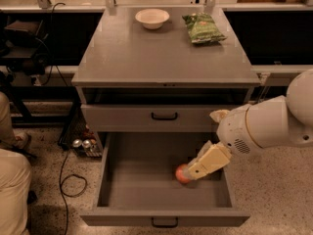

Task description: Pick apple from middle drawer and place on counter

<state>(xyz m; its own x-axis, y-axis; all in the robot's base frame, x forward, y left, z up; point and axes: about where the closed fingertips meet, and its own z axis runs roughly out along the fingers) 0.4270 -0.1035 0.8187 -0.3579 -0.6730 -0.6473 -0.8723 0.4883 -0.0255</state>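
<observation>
The middle drawer [142,182] is pulled wide open below the counter [161,53]. The red apple [180,174] lies on the drawer floor at centre right, and only its left part shows. My gripper [196,169], on a cream wrist below the white arm [266,129], reaches down into the drawer from the right. It is right at the apple and covers its right side. I cannot tell whether it touches the apple.
A white bowl [152,17] and a green snack bag [203,28] sit at the back of the counter. Another grey drawer front [164,116] above is closed. Cans [80,143] and a cable lie on the floor at left, near a person's legs [12,180].
</observation>
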